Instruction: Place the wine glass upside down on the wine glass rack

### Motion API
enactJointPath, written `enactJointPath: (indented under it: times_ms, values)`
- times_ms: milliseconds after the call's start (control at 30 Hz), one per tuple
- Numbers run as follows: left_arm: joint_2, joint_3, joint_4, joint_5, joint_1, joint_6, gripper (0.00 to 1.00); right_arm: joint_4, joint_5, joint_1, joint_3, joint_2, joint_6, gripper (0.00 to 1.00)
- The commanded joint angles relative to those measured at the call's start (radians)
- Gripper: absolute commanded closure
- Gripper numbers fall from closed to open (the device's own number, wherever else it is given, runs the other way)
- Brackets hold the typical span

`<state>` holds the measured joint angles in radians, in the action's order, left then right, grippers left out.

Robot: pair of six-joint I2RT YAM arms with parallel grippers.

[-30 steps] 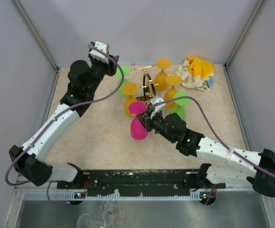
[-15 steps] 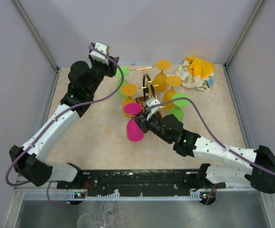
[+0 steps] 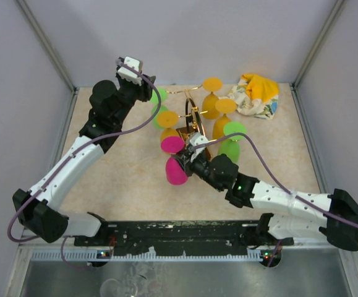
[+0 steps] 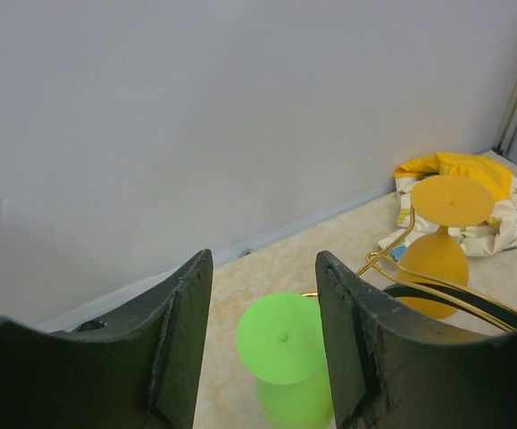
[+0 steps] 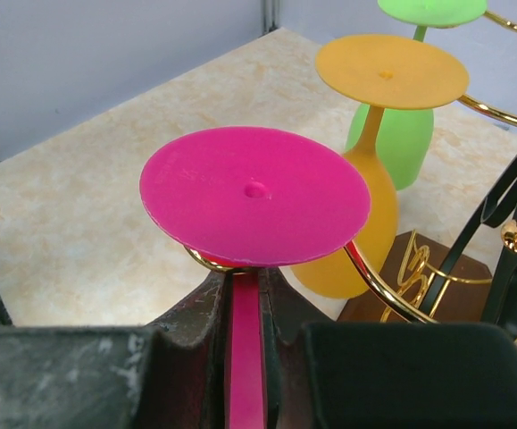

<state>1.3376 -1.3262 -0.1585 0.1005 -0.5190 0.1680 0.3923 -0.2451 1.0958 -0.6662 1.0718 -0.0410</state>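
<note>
The pink wine glass [image 3: 175, 167] hangs upside down, with its round base [image 5: 254, 195] on top. My right gripper [image 3: 189, 158] is shut on its stem [image 5: 245, 357], just below the base. The curled end of one gold arm [image 5: 379, 288] of the wine glass rack [image 3: 193, 115] lies right under the pink base, around the stem. My left gripper [image 4: 264, 295] is open and empty. It is held high at the rack's far left, above a hanging green glass [image 4: 283, 338].
Orange glasses [image 3: 213, 83] [image 5: 392, 71] and green glasses [image 3: 235, 130] hang upside down on the other rack arms. The rack's brown foot [image 5: 419, 268] is on the table, well below my right fingers. A crumpled yellow and white cloth [image 3: 256, 93] lies at the back right. Walls enclose the table.
My right gripper has carried the pink glass a little to the left and nearer, so its base now sits over the rack arm's curled end. The left arm has not moved.
</note>
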Motion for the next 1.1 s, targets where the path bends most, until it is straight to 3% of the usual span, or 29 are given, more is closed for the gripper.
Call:
enactJointPath:
  times_ms: [0,1067]
  values:
    - [-0.028,0.01,-0.04,-0.013,0.009,-0.013,0.44,0.159,-0.024,0.02,0.026,0.0,0.066,1.0]
    - [-0.029,0.025,-0.061,-0.027,0.026,-0.023,0.44,0.422,0.063,0.027,0.133,0.041,0.163,1.0]
